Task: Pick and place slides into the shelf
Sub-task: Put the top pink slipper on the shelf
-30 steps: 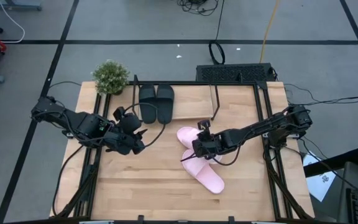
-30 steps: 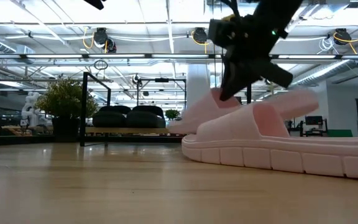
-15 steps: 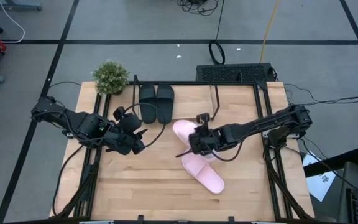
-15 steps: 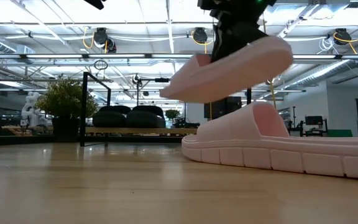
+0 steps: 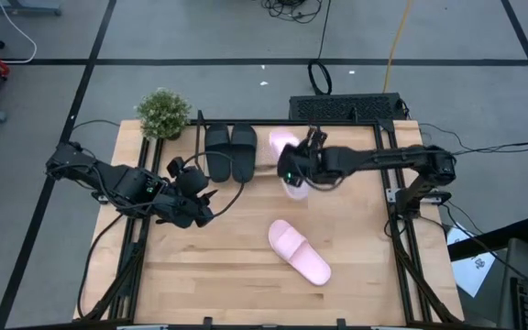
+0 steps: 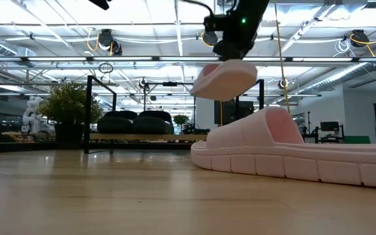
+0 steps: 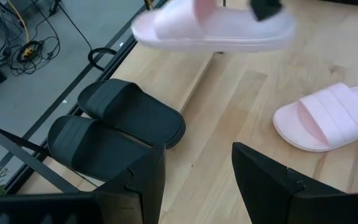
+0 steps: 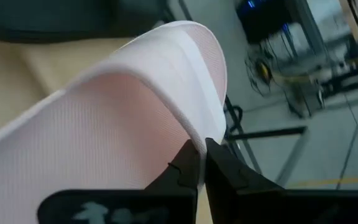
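Pink slide [image 5: 286, 154], airborne beside black pair [image 5: 231, 151] over shelf [image 5: 337, 123]; right gripper [image 5: 293, 171] fingers pinch its strap. Left gripper [image 5: 202, 209] fingers parted, empty. Next: lower, release.

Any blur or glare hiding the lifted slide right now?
Left wrist view: the lifted pink slide is motion-smeared. Right wrist view: it fills the frame, background soft. Low view: bright ceiling lights behind it, outline clear. High view: blurred, right gripper partly covers it.

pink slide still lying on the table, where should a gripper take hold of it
Grip the wide strap of the pink slide. It lies sole-down on the tabletop, so the strap arches up clear of the footbed. Come from above, one of the fingers slipped under the arch through the open toe, the other on top.
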